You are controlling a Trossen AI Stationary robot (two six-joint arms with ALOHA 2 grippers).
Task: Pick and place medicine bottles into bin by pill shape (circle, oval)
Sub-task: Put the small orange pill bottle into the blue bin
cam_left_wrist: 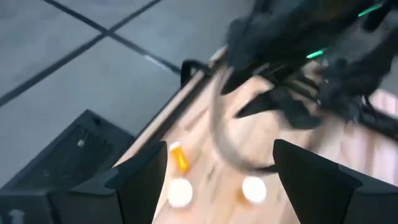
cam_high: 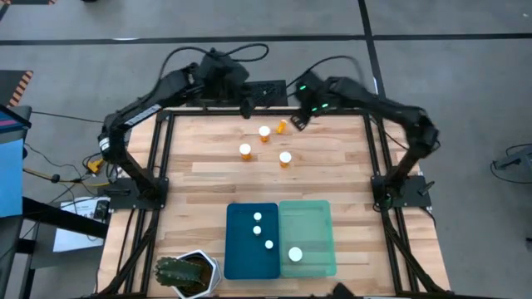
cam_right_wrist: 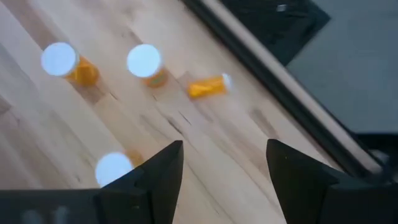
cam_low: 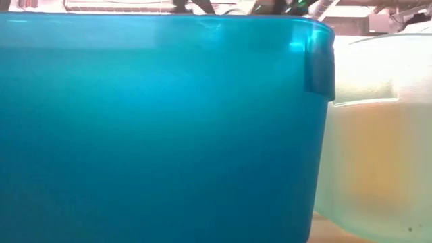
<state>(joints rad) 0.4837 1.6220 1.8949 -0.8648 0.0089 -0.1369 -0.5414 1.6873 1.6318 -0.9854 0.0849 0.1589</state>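
Four bottles loose on bench (cam_high: 332, 158); both claws spread, empty.
My right claw (cam_right_wrist: 224, 165) nears tipped bottle (cam_right_wrist: 208, 86): could roll off the edge.

Around the workspace: a plant, some floor clutter, and the bare wooden table

You see a spiky green potted plant (cam_high: 176, 271) in its white hexagonal pot (cam_high: 206, 270) at the near left corner of the wooden table (cam_high: 199, 178). Off the table's left edge, sheets of paper (cam_high: 79, 223) lie on the grey floor (cam_high: 465, 50), with a blue object (cam_high: 10, 166) at the picture's border and a yellow item (cam_high: 94, 164) among cables. Dark lines cross the floor beyond the far edge.
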